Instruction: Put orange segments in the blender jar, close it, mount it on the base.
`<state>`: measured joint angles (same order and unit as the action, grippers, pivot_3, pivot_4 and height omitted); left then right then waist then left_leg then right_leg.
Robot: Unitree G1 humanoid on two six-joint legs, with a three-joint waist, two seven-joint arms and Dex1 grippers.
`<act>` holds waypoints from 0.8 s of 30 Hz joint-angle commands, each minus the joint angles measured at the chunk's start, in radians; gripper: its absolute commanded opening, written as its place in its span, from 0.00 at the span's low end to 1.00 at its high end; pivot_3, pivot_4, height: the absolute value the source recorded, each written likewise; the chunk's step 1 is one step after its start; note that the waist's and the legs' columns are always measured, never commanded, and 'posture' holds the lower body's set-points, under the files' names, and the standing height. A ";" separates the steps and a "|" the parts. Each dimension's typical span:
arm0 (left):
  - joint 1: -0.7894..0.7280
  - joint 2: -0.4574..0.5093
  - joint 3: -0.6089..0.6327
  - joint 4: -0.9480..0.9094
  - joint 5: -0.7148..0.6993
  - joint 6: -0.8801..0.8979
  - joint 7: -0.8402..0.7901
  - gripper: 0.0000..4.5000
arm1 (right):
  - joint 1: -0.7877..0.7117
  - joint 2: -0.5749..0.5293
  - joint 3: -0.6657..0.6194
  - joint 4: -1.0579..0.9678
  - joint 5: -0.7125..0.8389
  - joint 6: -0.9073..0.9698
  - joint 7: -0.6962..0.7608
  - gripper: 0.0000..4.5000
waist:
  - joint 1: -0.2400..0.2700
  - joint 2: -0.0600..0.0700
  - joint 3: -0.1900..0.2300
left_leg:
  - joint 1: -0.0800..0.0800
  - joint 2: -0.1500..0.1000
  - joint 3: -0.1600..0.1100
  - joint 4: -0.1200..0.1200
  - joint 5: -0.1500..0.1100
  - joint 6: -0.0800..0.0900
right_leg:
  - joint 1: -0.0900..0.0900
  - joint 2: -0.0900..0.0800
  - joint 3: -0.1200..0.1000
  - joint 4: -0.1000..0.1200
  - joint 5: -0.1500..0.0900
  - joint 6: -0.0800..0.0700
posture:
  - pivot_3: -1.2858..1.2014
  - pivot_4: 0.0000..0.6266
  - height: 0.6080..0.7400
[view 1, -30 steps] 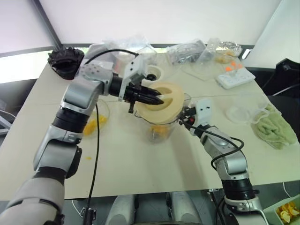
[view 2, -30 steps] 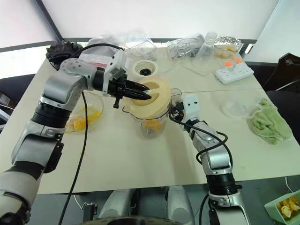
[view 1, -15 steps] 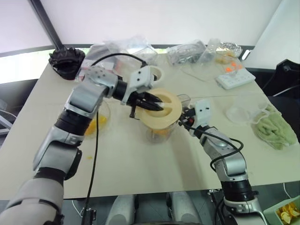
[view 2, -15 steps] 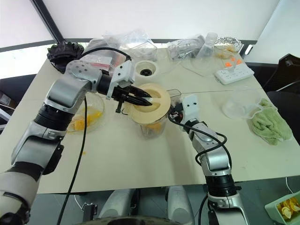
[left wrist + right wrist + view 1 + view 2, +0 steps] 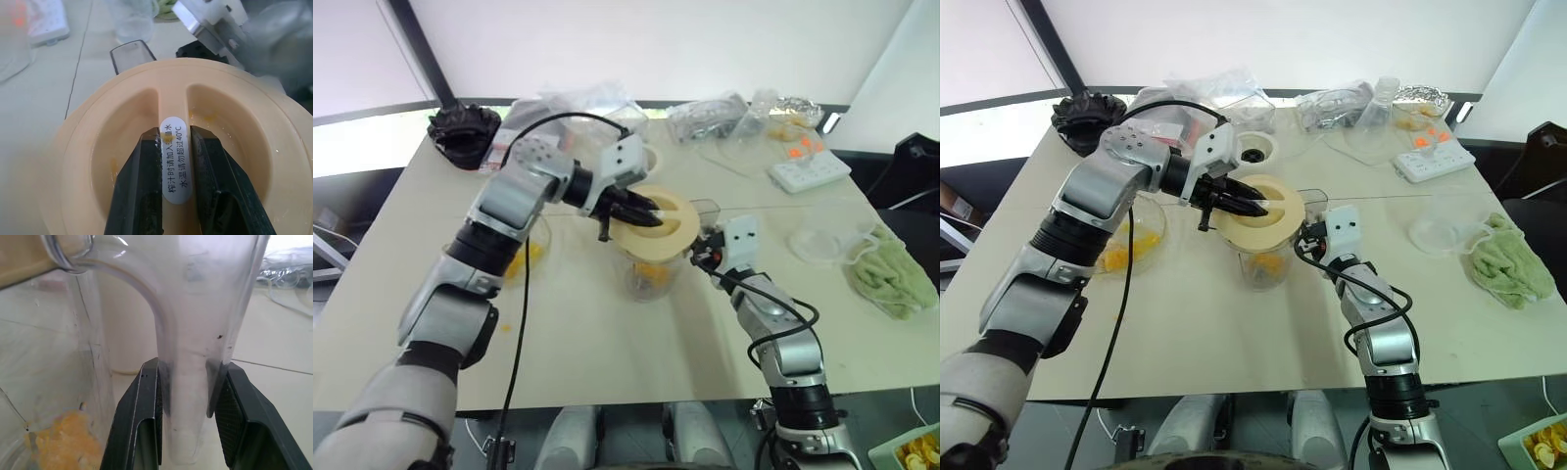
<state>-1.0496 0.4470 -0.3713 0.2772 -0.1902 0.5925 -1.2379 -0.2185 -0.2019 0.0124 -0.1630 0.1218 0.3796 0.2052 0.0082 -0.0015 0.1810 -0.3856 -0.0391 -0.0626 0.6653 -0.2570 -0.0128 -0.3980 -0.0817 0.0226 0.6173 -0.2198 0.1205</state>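
The clear blender jar stands mid-table with orange segments at its bottom. A round cream lid lies nearly flat over its mouth. My left gripper is shut on the lid's middle ridge, and its fingers press both sides of the labelled ridge. Beside the jar, my right gripper is shut on the jar's clear handle. The cream base with its dark socket sits behind the left arm. More orange segments lie in a glass dish under my left forearm.
A green cloth and a clear dish lie at the right. A white power strip, plastic bags and a black object line the far edge. A tub of orange pieces sits off the table's near right corner.
The lid was slightly more tilted above the jar; my left gripper has lowered it and levelled it onto the jar's mouth. The right gripper has kept its hold on the handle.
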 commanded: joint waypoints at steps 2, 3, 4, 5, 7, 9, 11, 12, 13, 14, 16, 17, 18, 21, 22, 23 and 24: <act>0.121 0.015 -0.098 0.099 0.193 0.229 0.266 0.06 | -0.066 -0.011 0.011 -0.110 -0.054 -0.207 0.004 0.19 | 0.004 0.001 -0.001 | 0.005 0.000 -0.001 0.000 0.000 0.000 | 0.006 0.000 0.000 -0.002 -0.001 0.001 | 0.52 0.24 1.00; 0.123 0.015 -0.094 0.082 0.184 0.266 0.288 0.06 | -0.069 -0.012 0.012 -0.102 -0.058 -0.218 0.005 0.19 | 0.004 0.001 -0.001 | 0.008 0.000 -0.004 -0.001 0.000 0.000 | 0.008 0.000 0.000 -0.004 -0.002 0.002 | 0.52 0.24 1.00; 0.124 0.017 -0.091 0.058 0.173 0.307 0.302 0.06 | -0.072 -0.011 0.011 -0.093 -0.061 -0.229 0.006 0.19 | 0.004 0.001 -0.001 | 0.011 0.000 -0.005 -0.001 -0.001 0.000 | 0.009 0.000 0.000 -0.006 -0.002 0.002 | 0.52 0.24 1.00; 0.126 0.020 -0.087 0.035 0.163 0.340 0.312 0.06 | -0.075 -0.012 0.011 -0.084 -0.066 -0.242 0.006 0.19 | 0.003 0.001 -0.001 | 0.012 0.000 -0.005 -0.002 -0.001 -0.001 | 0.010 -0.001 0.000 -0.006 -0.003 0.002 | 0.52 0.24 1.00; 0.131 0.028 -0.082 0.001 0.153 0.370 0.324 0.06 | -0.085 -0.009 0.013 -0.069 -0.070 -0.256 0.004 0.19 | 0.002 0.001 -0.001 | 0.011 0.000 -0.006 -0.002 -0.001 -0.001 | 0.010 -0.001 0.000 -0.006 -0.003 0.002 | 0.52 0.24 1.00; 0.129 0.032 -0.070 -0.025 0.143 0.397 0.338 0.06 | -0.099 -0.005 0.009 -0.056 -0.065 -0.261 0.005 0.19 | 0.001 0.001 -0.001 | 0.011 0.000 -0.006 -0.003 -0.001 -0.001 | 0.009 -0.001 0.000 -0.006 -0.003 0.001 | 0.52 0.24 1.00; 0.124 0.028 -0.047 -0.036 0.134 0.407 0.357 0.06 | -0.109 -0.006 0.008 -0.040 -0.062 -0.272 0.012 0.19 | 0.000 0.001 -0.001 | 0.011 0.000 -0.006 -0.003 -0.001 -0.001 | 0.009 -0.001 0.000 -0.006 -0.003 0.001 | 0.52 0.24 1.00; 0.123 0.026 -0.036 -0.038 0.131 0.407 0.366 0.06 | -0.112 -0.006 0.007 -0.031 -0.062 -0.279 0.016 0.19 | 0.000 0.001 -0.001 | 0.010 0.000 -0.006 -0.003 -0.001 -0.001 | 0.009 -0.001 0.000 -0.006 -0.003 0.001 | 0.52 0.24 1.00; 0.123 0.024 -0.024 -0.043 0.127 0.403 0.373 0.06 | -0.115 -0.006 0.007 -0.023 -0.062 -0.284 0.017 0.19 | 0.000 0.001 -0.001 | 0.010 0.000 -0.006 -0.003 -0.001 -0.001 | 0.009 -0.001 0.000 -0.006 -0.003 0.001 | 0.52 0.24 1.00; 0.123 0.024 -0.013 -0.053 0.121 0.406 0.376 0.06 | -0.118 -0.006 0.006 -0.016 -0.061 -0.288 0.020 0.19 | -0.001 0.002 -0.001 | 0.010 0.000 -0.006 -0.003 -0.001 -0.001 | 0.009 -0.001 0.000 -0.006 -0.003 0.001 | 0.52 0.24 1.00; 0.128 0.027 0.004 -0.081 0.114 0.394 0.375 0.06 | -0.123 -0.004 0.006 -0.007 -0.059 -0.293 0.025 0.19 | -0.002 0.002 -0.001 | 0.009 0.000 -0.006 -0.003 -0.001 -0.001 | 0.009 -0.001 0.000 -0.006 -0.003 0.001 | 0.52 0.24 1.00; 0.131 0.028 0.013 -0.094 0.110 0.392 0.373 0.06 | -0.124 -0.004 0.007 -0.002 -0.060 -0.296 0.028 0.19 | -0.002 0.002 -0.001 | 0.009 0.000 -0.006 -0.004 -0.001 -0.001 | 0.009 -0.001 0.000 -0.006 -0.003 0.001 | 0.52 0.24 1.00; 0.134 0.028 0.024 -0.110 0.105 0.397 0.372 0.29 | -0.125 -0.005 0.010 0.003 -0.063 -0.301 0.032 0.19 | -0.003 0.002 0.000 | 0.008 0.000 -0.006 -0.004 -0.001 -0.001 | 0.008 -0.001 0.000 -0.006 -0.003 0.001 | 0.52 0.24 1.00; 0.145 0.044 0.032 -0.165 0.090 0.339 0.369 0.59 | -0.129 -0.005 0.009 0.011 -0.063 -0.308 0.037 0.19 | -0.003 0.002 0.000 | 0.005 0.000 -0.006 -0.004 -0.001 -0.001 | 0.005 -0.001 0.001 -0.006 -0.003 0.001 | 0.52 0.24 1.00; 0.147 0.040 0.045 -0.179 0.080 0.311 0.377 0.68 | -0.131 -0.006 0.008 0.015 -0.063 -0.310 0.040 0.19 | -0.003 0.002 0.000 | 0.004 0.000 -0.006 -0.005 -0.001 -0.001 | 0.004 -0.001 0.000 -0.005 -0.003 0.001 | 0.52 0.24 1.00; 0.148 0.034 0.060 -0.189 0.070 0.296 0.386 0.68 | -0.130 -0.006 0.007 0.017 -0.063 -0.312 0.043 0.19 | -0.003 0.002 0.000 | 0.002 0.000 -0.005 -0.005 -0.001 -0.001 | 0.002 -0.001 0.001 -0.005 -0.002 0.000 | 0.52 0.24 1.00; 0.144 0.030 0.072 -0.193 0.065 0.285 0.393 0.68 | -0.130 -0.006 0.006 0.020 -0.064 -0.315 0.046 0.19 | -0.002 0.002 0.000 | -0.001 -0.001 -0.005 -0.005 -0.001 -0.001 | -0.001 -0.001 0.001 -0.005 0.000 -0.002 | 0.52 0.24 1.00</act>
<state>-0.9511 0.4689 -0.2545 0.0303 -0.1790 0.8639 -0.9049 -0.2896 -0.2081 0.0366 -0.0413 0.0396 0.1656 0.2421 0.0063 0.0005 0.1810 -0.3900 -0.0399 -0.0676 0.6607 -0.2574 -0.0135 -0.4024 -0.0826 0.0232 0.6126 -0.2199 0.1184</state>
